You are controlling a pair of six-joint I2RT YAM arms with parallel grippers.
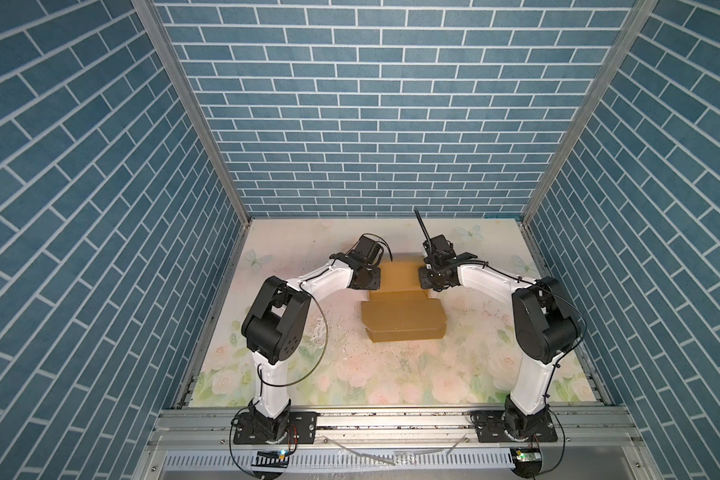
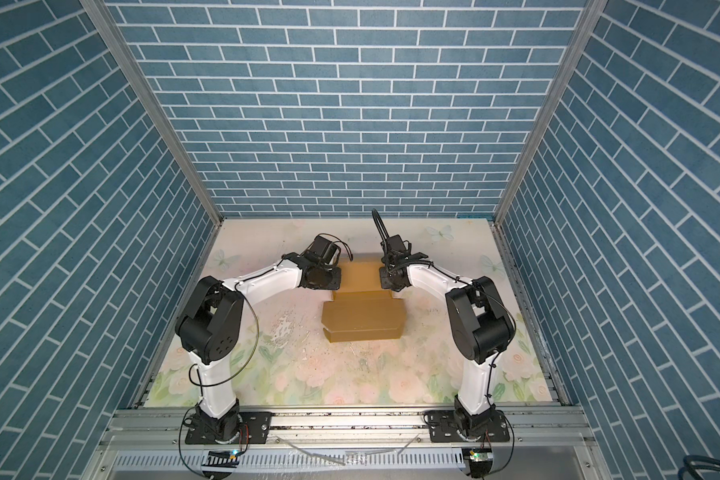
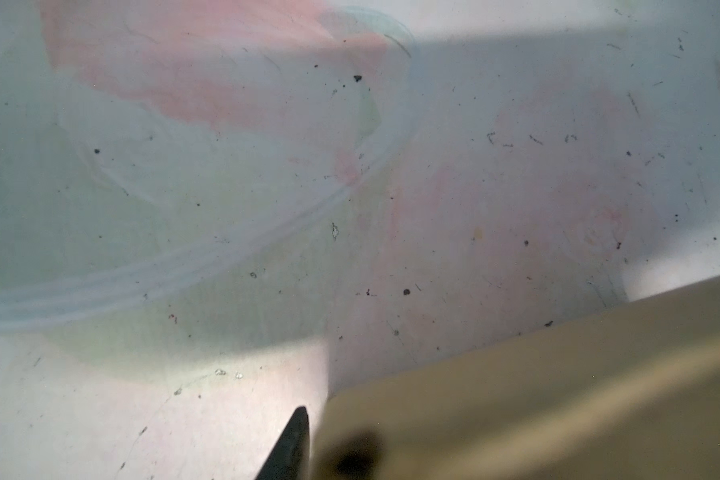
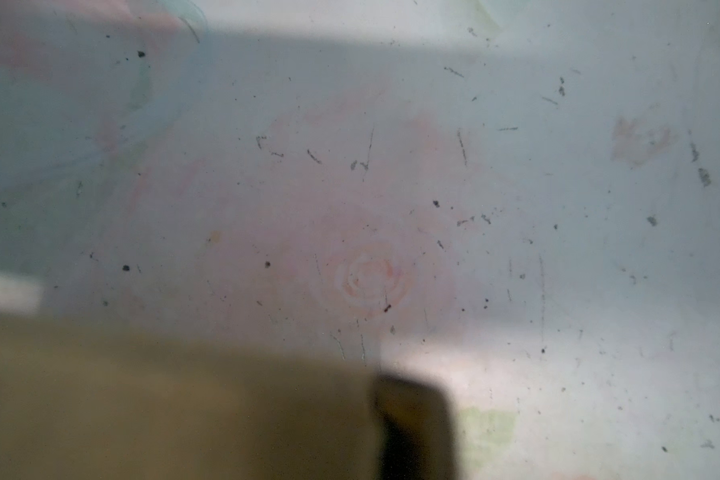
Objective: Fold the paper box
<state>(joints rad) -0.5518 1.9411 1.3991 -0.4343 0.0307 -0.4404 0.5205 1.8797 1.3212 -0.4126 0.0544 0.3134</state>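
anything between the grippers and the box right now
Nothing visible does. The left gripper and the right gripper flank the far part of the box; each wrist view shows cardboard right at the gripper.

Both top views are bright and evenly lit from overhead. They are sharp across the middle, while the brick walls [image 1: 80,166] splay and bow toward the edges, as through a wide lens. A whitish patch of glare sits on the table [image 1: 321,328]. The paper box [image 1: 402,318] casts only thin, soft shadows. Both wrist views are dimmer, hazy and low in contrast. There the cardboard blurs into an unfocused tan mass, and broad grey shadow bands cross the table.
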